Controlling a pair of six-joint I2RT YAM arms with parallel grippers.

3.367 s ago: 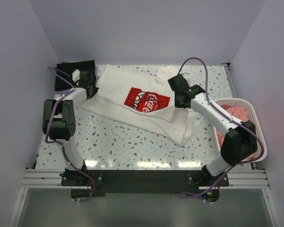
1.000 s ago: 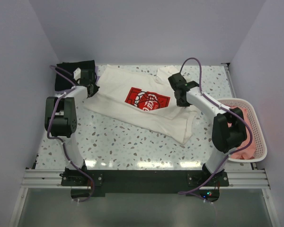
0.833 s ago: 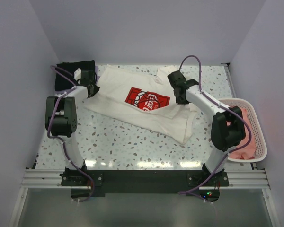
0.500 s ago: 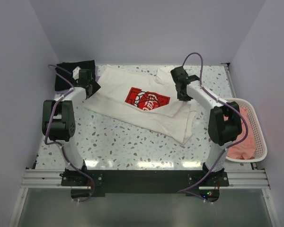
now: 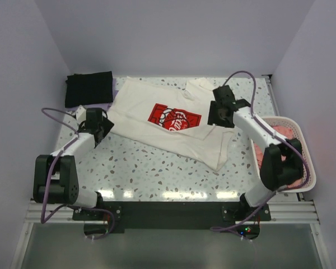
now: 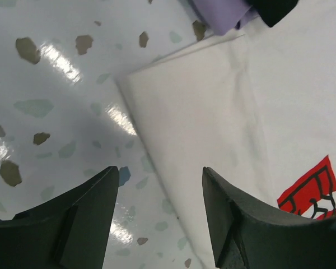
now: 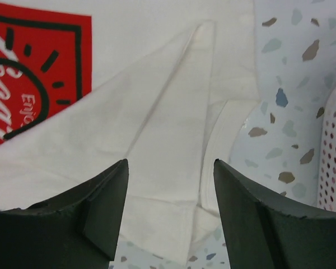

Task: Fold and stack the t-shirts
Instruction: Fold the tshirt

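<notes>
Black-fingered left gripper (image 6: 157, 185): spread wide with nothing between, poised over the left edge of the shirt where cloth meets table (image 5: 145, 162).
Right gripper (image 7: 171, 168): parted and empty too, hanging above a folded-over flap just beside the red print (image 7: 28, 61).
Cream-white t-shirt (image 5: 168, 95): flat on the far half of the table, print up, between the two grippers.
Long axis: diagonal, running from far left to near right; near-right end doubled over and rumpled; neck end hard to make out.
Black t-shirt (image 5: 89, 88): folded at the far-left corner, with a pale lavender t-shirt (image 6: 218, 14) peeking out at its near edge.
Salmon-pink t-shirt (image 5: 269, 151): bunched in the white basket (image 5: 308, 168) at the right edge.
Step in hand: by the look of it, a pause between grasps while folding the cream shirt, neither side gripped.
Next move: calls for fresh low pinches on the cloth edges, both arms working together, to carry one side across without dragging the shirt further askew.
</notes>
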